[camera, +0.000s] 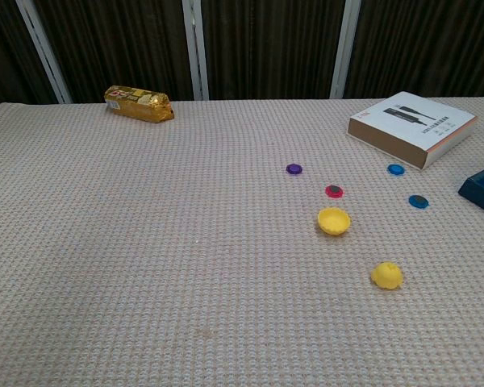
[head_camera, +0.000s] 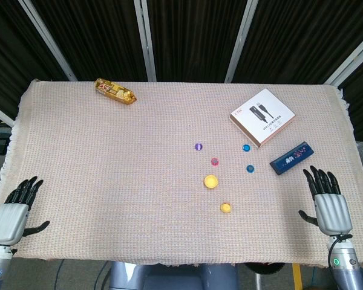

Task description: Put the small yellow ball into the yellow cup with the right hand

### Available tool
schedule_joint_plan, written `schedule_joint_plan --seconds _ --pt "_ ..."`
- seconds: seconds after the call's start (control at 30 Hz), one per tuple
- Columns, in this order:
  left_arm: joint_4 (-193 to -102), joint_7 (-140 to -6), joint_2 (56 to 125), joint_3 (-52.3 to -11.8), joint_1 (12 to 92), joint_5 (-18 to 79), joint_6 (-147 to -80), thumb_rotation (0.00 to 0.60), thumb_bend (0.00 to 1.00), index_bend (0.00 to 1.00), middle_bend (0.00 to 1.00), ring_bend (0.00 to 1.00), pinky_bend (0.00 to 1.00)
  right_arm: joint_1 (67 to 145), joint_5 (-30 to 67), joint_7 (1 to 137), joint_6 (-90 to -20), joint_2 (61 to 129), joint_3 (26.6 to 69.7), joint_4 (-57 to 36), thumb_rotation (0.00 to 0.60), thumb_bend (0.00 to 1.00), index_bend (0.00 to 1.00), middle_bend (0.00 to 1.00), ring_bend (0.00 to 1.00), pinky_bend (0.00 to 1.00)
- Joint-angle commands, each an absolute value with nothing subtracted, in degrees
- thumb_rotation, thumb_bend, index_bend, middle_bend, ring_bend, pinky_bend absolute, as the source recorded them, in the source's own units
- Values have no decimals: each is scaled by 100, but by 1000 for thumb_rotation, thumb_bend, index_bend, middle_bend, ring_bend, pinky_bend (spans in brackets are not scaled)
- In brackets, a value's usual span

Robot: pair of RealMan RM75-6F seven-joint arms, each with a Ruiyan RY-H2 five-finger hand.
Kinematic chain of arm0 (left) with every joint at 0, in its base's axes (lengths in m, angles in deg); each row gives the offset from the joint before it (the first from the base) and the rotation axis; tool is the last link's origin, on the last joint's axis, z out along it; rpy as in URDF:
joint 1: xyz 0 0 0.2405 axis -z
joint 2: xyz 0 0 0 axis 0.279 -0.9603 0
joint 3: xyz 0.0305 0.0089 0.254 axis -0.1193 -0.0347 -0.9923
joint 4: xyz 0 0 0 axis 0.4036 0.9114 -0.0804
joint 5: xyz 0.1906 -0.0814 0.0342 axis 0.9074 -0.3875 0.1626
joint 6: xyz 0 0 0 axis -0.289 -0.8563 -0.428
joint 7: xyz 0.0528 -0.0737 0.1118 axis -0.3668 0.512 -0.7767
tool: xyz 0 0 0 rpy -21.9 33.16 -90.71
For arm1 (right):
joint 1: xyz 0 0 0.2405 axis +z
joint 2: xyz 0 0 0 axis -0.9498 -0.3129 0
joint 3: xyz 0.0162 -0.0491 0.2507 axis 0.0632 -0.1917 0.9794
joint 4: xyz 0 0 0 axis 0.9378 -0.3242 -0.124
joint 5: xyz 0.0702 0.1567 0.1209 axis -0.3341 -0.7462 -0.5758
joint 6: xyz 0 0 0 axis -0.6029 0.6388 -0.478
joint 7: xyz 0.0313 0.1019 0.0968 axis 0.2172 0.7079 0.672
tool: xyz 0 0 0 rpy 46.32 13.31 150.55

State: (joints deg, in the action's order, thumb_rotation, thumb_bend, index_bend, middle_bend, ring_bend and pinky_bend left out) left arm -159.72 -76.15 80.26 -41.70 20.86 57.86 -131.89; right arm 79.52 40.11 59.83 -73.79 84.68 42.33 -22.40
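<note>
Head view shows a worktop (head_camera: pixel 109 181) covered with a beige woven cloth, and both hands held above its near edge, well apart from everything on it. The right hand (head_camera: pixel 328 200) is held above the near right corner, palm down, fingers spread and holding nothing; the left hand (head_camera: pixel 15 208) is held above the near left corner in the same way, fingers apart and empty. The small yellow ball (head_camera: pixel 225 208) sits on the cloth toward the near right of centre, and the yellow cup (head_camera: pixel 210 180) stands just beyond it and slightly to the left, near it but not touching, its mouth facing up. Farther back lie four small caps: a red cap (head_camera: pixel 215 162) just behind the cup, a purple cap (head_camera: pixel 198 147) beyond that, and two blue caps (head_camera: pixel 250 168) to the right. A dark blue packet (head_camera: pixel 290 157) lies right of these, near the right hand's fingertips but apart from them, and a white cable box (head_camera: pixel 262 117) rests behind it. A gold snack packet (head_camera: pixel 115 90) lies at the far left. Chest view shows the ball (camera: pixel 386 275) and cup (camera: pixel 334 220) clearly separate, with neither hand in that picture.
</note>
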Motion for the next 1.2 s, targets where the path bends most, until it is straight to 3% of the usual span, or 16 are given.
schedule_joint_plan --seconds 0.03,1.2 --pt "-15978 -7616 8021 -4172 2085 5788 -13189 600 0 0 0 0 168 7951 4006 5994 -7371 8461 4228 -2247 600 0 34 0 0 0" --pt "-16015 -7662 8019 -4157 2089 5780 -13195 600 0 0 0 0 168 7919 4106 5765 -7410 8441 4141 -2473 600 0 90 0 0 0"
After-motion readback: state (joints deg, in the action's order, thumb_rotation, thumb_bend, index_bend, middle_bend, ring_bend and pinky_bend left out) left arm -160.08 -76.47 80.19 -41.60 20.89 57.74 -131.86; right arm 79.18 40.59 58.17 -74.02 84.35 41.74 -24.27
